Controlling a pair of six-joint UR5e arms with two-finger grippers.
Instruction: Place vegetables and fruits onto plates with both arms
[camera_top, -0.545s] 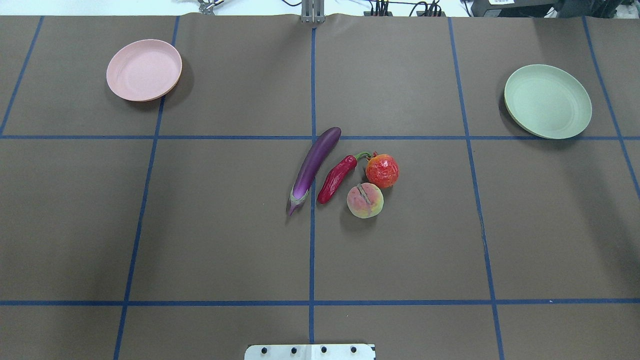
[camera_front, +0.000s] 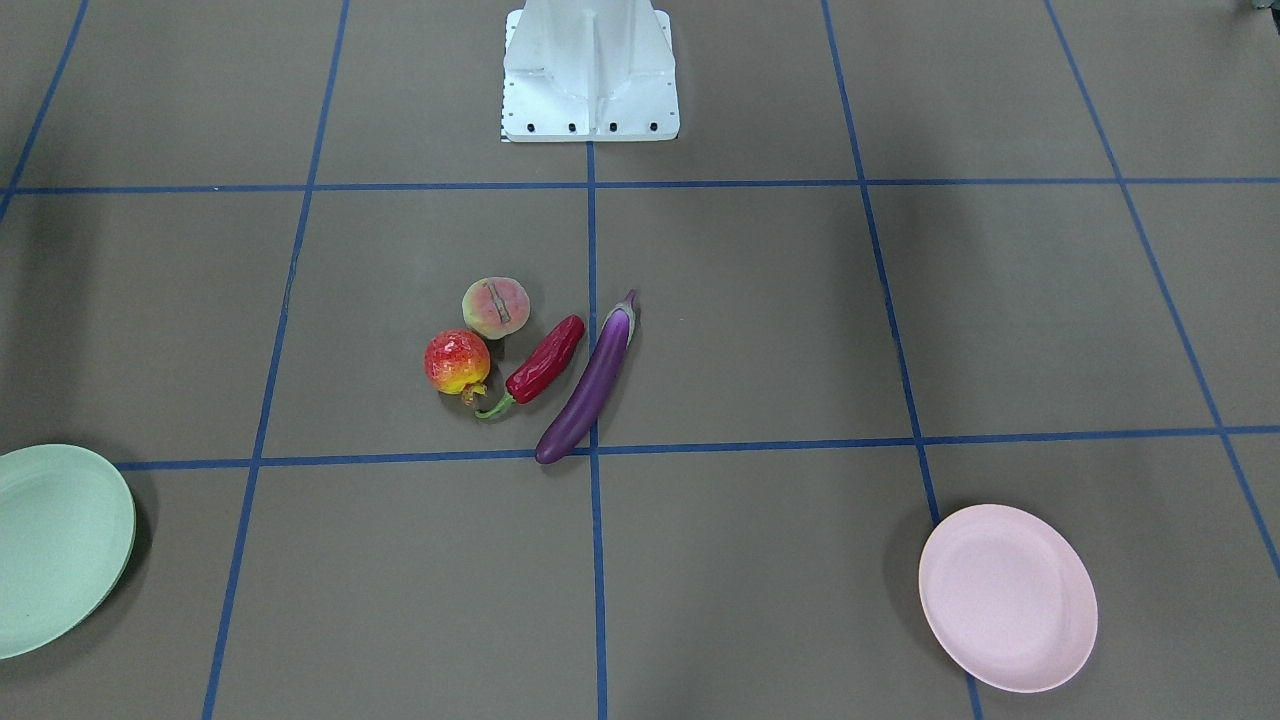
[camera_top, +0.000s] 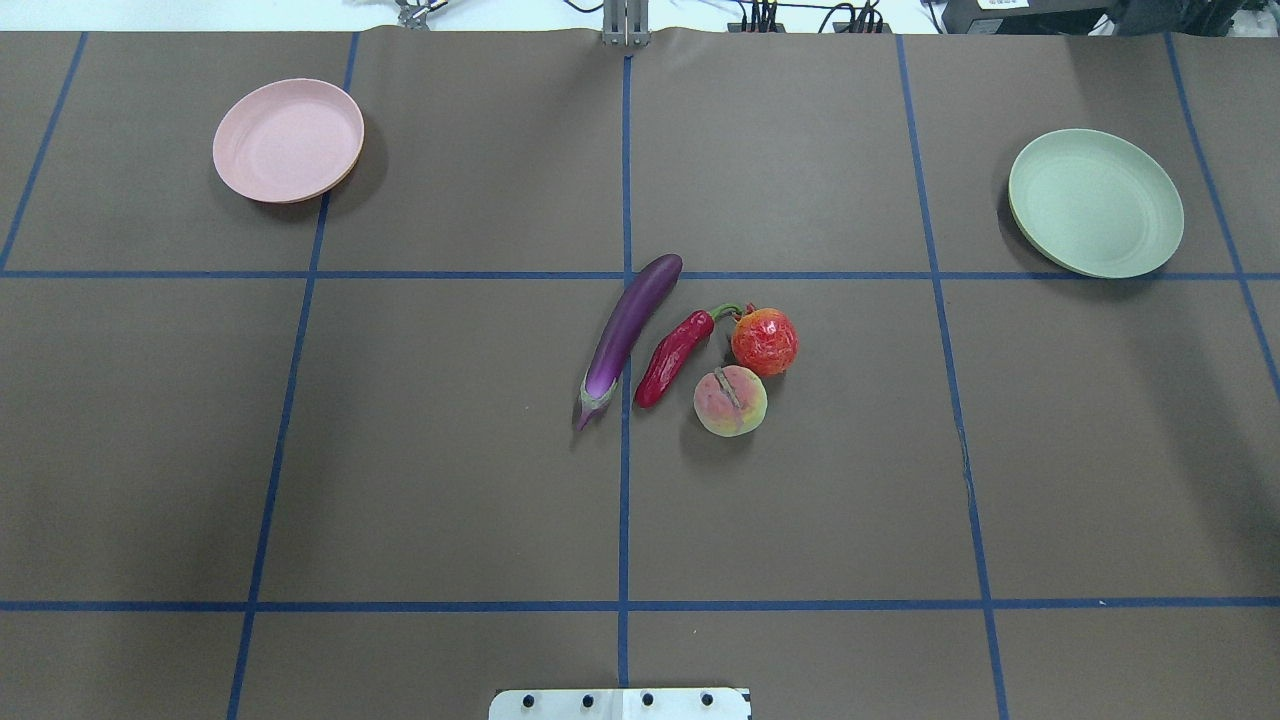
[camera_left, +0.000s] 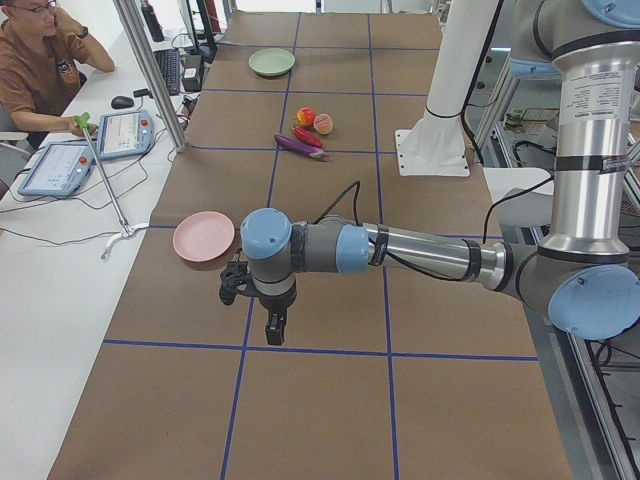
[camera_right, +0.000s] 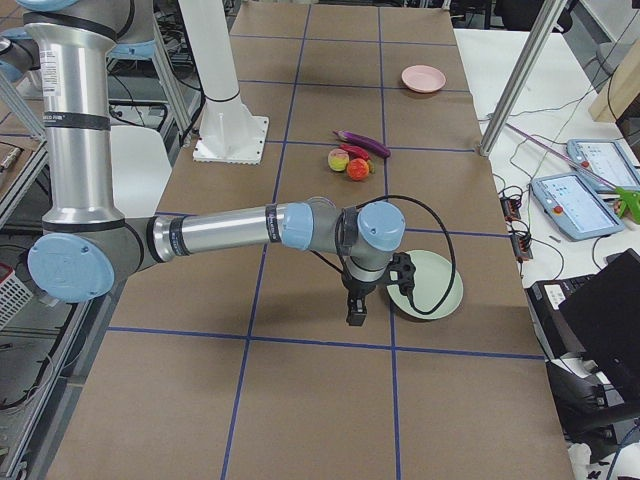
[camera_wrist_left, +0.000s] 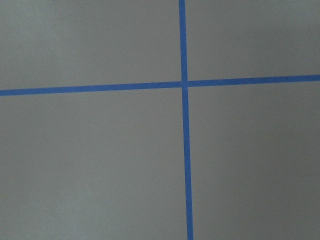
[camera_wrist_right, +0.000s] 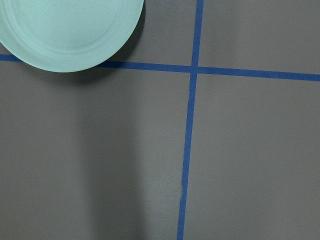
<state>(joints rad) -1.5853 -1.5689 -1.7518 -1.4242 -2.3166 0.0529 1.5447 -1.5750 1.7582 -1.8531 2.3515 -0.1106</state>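
Mid-table cluster, well apart from both plates: long glossy purple eggplant (camera_top: 628, 330); wrinkled red chili (camera_top: 675, 357) w/ green stem just beside it; round red-yellow pomegranate-like fruit (camera_top: 764, 342) at chili's stem end; pale pink-yellow peach (camera_top: 731, 401) just beside that, robot side. Round matte pale-pink plate (camera_top: 288, 140) nr far-left corner of brown tabletop (camera_top: 450, 480); matching mint-green plate (camera_top: 1095, 202) nr far-right corner. L gripper (camera_left: 273, 328), black, two-finger, hangs pointing down nr pale-pink plate, toward L end edge. R gripper (camera_right: 355, 310) same, just beside mint-green plate. Both: opening can't tell, holding nothing.

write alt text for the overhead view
A long purple eggplant, wrinkled red chili pepper, round red-and-yellow fruit and pale pink-yellow peach cluster mid-table on brown paper gridded with blue tape. A pale pink round plate sits empty back left, a mint green plate back right.
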